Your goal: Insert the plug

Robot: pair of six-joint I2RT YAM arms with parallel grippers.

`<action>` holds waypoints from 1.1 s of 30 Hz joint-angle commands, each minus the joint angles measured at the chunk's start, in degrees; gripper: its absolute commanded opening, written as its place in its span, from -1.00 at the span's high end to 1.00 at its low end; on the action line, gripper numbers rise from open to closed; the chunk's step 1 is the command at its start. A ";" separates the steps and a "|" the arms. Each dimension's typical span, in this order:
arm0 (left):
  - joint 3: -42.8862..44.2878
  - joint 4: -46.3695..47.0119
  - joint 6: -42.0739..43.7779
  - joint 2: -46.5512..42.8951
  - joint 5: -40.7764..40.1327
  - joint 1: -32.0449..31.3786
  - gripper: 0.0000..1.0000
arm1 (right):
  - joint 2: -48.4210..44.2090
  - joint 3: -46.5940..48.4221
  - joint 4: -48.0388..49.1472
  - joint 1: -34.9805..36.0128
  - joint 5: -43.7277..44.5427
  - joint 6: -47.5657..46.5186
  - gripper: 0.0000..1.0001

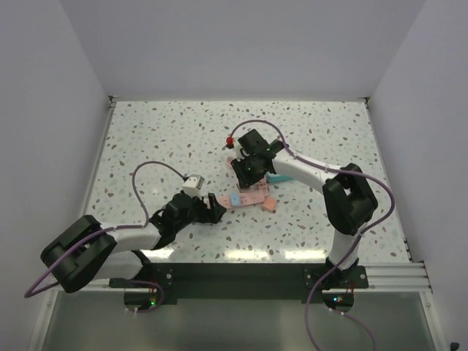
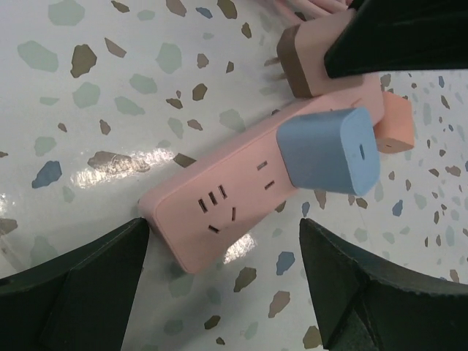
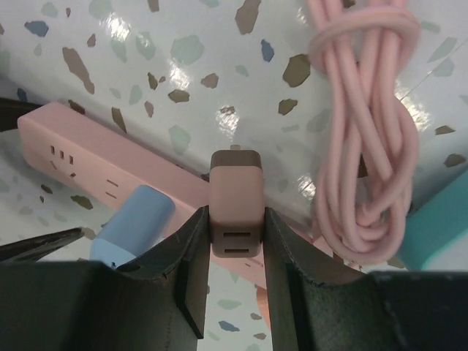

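Note:
The plug (image 3: 235, 197), a pale pinkish block with a brown front face, is pinched between the fingers of my right gripper (image 3: 235, 221). In the left wrist view the plug (image 2: 322, 62) shows bare prongs and hangs over the far part of the pink power strip (image 2: 212, 212). A blue adapter (image 2: 329, 150) sits in the strip's middle socket. My left gripper (image 2: 227, 270) is open around the strip's near end, its left finger (image 2: 73, 285) against the corner. From above, the right gripper (image 1: 248, 167) hovers over the strip (image 1: 248, 196) and the left gripper (image 1: 208, 208) lies at its left end.
A coiled pink cable (image 3: 365, 131) lies beside the strip. A pink-orange block (image 2: 395, 128) rests against the strip's front side. A teal block (image 1: 276, 178) is under the right arm and a small red cable connector sits on that arm's wrist camera. White walls ring the table.

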 commanded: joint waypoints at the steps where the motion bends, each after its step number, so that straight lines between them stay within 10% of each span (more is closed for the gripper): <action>1: 3.30 2.60 2.50 2.69 -1.24 -0.30 -0.77 | -2.92 -2.97 -2.80 1.23 -4.72 1.79 1.00; 20: -6.53 -13.91 -3.11 -24.27 -0.89 -5.39 -0.76 | 0.94 0.97 -1.13 1.14 0.28 2.15 1.00; 33: -9.79 -7.16 -8.48 -24.12 2.80 -10.67 -0.74 | 0.95 1.07 0.27 1.05 -0.59 2.41 1.00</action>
